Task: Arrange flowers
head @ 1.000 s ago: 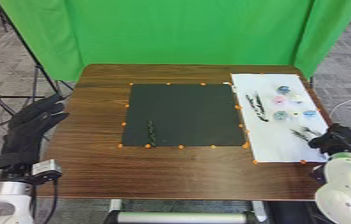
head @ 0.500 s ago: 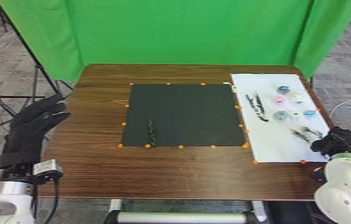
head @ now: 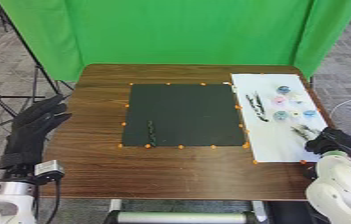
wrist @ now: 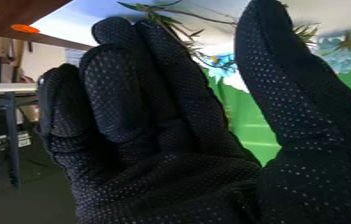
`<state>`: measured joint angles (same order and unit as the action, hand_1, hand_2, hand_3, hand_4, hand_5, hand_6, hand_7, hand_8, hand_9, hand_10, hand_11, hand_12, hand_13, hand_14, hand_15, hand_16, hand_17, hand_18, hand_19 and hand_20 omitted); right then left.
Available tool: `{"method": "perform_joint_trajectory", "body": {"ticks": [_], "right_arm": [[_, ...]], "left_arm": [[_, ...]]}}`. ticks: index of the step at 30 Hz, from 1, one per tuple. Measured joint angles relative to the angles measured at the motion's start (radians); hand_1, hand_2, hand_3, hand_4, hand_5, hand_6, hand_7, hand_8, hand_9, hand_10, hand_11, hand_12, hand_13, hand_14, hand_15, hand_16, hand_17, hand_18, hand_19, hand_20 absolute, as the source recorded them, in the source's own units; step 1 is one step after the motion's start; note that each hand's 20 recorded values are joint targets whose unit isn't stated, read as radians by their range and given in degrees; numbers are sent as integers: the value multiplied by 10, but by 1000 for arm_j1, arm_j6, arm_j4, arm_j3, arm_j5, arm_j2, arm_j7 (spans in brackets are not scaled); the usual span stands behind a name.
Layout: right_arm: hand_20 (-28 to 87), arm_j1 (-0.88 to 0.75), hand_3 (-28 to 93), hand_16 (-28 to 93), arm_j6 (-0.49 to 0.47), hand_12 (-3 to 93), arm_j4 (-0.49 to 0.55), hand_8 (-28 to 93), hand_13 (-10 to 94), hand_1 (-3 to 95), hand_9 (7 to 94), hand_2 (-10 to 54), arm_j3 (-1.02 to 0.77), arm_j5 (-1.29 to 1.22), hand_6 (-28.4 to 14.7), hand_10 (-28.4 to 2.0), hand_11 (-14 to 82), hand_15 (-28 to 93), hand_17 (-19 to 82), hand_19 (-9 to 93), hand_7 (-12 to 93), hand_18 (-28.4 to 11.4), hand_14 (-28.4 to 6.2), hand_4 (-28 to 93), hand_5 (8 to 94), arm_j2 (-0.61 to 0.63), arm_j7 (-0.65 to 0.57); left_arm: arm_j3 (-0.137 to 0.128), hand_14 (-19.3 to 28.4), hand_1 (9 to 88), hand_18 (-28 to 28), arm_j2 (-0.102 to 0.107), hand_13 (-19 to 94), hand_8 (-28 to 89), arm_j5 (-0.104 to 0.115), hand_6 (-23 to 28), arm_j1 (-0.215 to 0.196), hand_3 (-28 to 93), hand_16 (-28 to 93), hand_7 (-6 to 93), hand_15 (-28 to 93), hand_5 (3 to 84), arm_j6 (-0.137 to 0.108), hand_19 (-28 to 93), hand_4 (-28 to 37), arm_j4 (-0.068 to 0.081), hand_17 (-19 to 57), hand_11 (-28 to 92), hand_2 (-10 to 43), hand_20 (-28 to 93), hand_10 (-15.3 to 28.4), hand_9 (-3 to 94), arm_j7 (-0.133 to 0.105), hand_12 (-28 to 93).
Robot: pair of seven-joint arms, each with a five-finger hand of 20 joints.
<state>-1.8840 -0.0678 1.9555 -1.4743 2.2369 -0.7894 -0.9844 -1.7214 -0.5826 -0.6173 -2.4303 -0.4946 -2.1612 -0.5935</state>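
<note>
At the white sheet's near right edge stands my right hand point(head: 330, 141), beside some leafy sprigs point(head: 306, 132). In the right wrist view the right hand point(wrist: 167, 175) is open, thumb apart from the loosely bent fingers, with a leafy stem point(wrist: 200, 18) beyond the fingertips and a blue flower point(wrist: 220, 61) past it. Dark stems point(head: 258, 108) lie farther left on the sheet, near blue point(head: 283, 90), pink point(head: 280, 100) and teal point(head: 281, 115) flower heads. One green stem point(head: 152, 134) is on the black mat. My left hand point(head: 35, 122) is open at the table's left edge.
The black mat point(head: 185, 112) covers the table's middle, with the white sheet point(head: 274, 147) to its right. Orange markers point(head: 181, 146) dot their borders. Brown wood point(head: 171, 175) runs along the near side, and a green curtain point(head: 189, 35) hangs behind the table.
My right hand and forearm have shifted slightly left, over the sheet's near right edge. The left hand has barely moved, and the stem on the mat lies as before.
</note>
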Motion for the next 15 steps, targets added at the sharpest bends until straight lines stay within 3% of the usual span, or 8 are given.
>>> {"method": "perform_joint_trajectory", "body": {"ticks": [2, 3, 6, 12, 15], "right_arm": [[277, 7, 710, 92, 8, 168, -8, 115, 677, 555, 729, -93, 8, 10, -141, -272, 353, 802, 467, 932, 145, -284, -216, -280, 798, 0, -3], [290, 11, 695, 97, 15, 173, -13, 141, 684, 582, 747, -94, 14, 18, -131, -260, 372, 801, 469, 932, 153, -284, -212, -282, 809, 0, -4], [327, 16, 686, 108, 38, 226, -29, 156, 708, 613, 789, -94, 25, 36, -111, -235, 363, 797, 481, 932, 175, -284, -191, -282, 838, 1, -8], [356, 17, 695, 119, 84, 237, -46, 167, 749, 619, 834, -95, 40, 69, -99, -217, 355, 787, 525, 932, 171, -282, -162, -283, 866, 1, -10], [366, 13, 709, 136, 115, 246, -46, 176, 784, 605, 867, -95, 41, 84, -77, -191, 342, 765, 556, 932, 175, -247, -130, -283, 880, 2, -10]], "left_arm": [[0, 234, 266, 200, 0, 211, -126, 0, 63, 0, 821, -115, 205, 581, 359, 0, 513, -234, 0, -120, 327, 17, 110, 178, 318, 0, 103], [0, 234, 265, 200, -1, 211, -126, 0, 63, 0, 822, -115, 205, 582, 359, 0, 513, -234, 0, -120, 327, 17, 110, 178, 318, 0, 103], [0, 235, 265, 201, -1, 211, -126, 0, 63, -2, 821, -115, 206, 582, 359, 0, 513, -233, 0, -120, 327, 17, 110, 178, 318, 0, 104], [-1, 235, 265, 201, -1, 211, -126, 0, 63, -4, 821, -115, 206, 582, 359, 0, 513, -233, 0, -120, 326, 17, 109, 178, 319, -1, 103], [-2, 235, 265, 200, -1, 211, -126, 0, 63, -6, 821, -115, 206, 582, 359, 0, 514, -233, 0, -120, 327, 18, 109, 178, 319, -1, 103]]}}
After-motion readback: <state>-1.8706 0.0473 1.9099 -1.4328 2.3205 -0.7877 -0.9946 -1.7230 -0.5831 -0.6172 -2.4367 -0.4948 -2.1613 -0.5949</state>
